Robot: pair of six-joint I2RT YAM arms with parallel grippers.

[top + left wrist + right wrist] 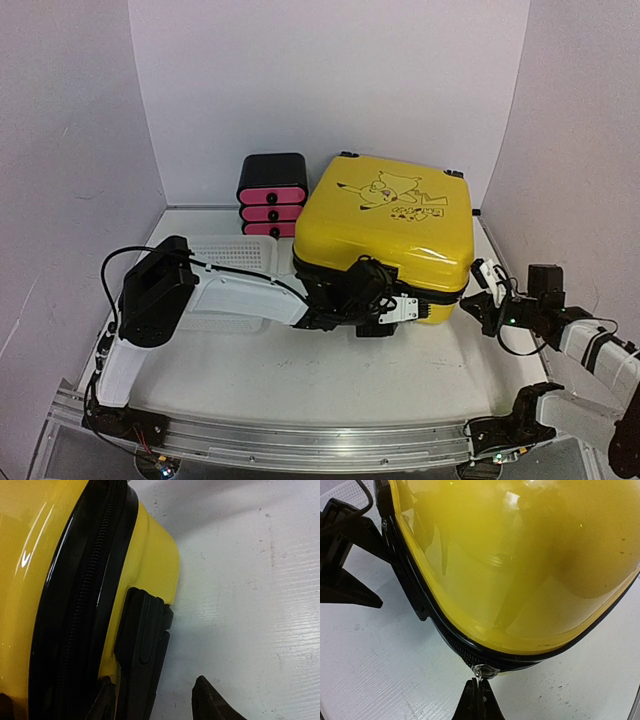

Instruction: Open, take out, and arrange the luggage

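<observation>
A large yellow hard-shell suitcase [385, 225] lies flat and closed on the white table [300, 370], right of centre and towards the back wall. Its glossy, rounded plastic lid faces up. The lid carries a black line drawing of a cartoon creature with a row of lettering below it that is too small to read. A black ribbed zipper band [82, 605] runs around the seam between the two shells. A black moulded plastic block [145, 640] sits on the lower shell next to that band. The left gripper [152, 697] is at the suitcase's near side, its jaws wide apart on either side of that block's end and clamping nothing. The right gripper [477, 697] is at the near right corner, its two dark fingers pressed together with their tips pinched on the small silver metal zipper pull [483, 671]. A black box with three pink drawer fronts [272, 192] stands just beside the suitcase's far left corner. A white mesh plastic basket [235, 255] lies to the suitcase's left, partly covered by the left arm's white link. The table top shows scuffs and dark specks.
</observation>
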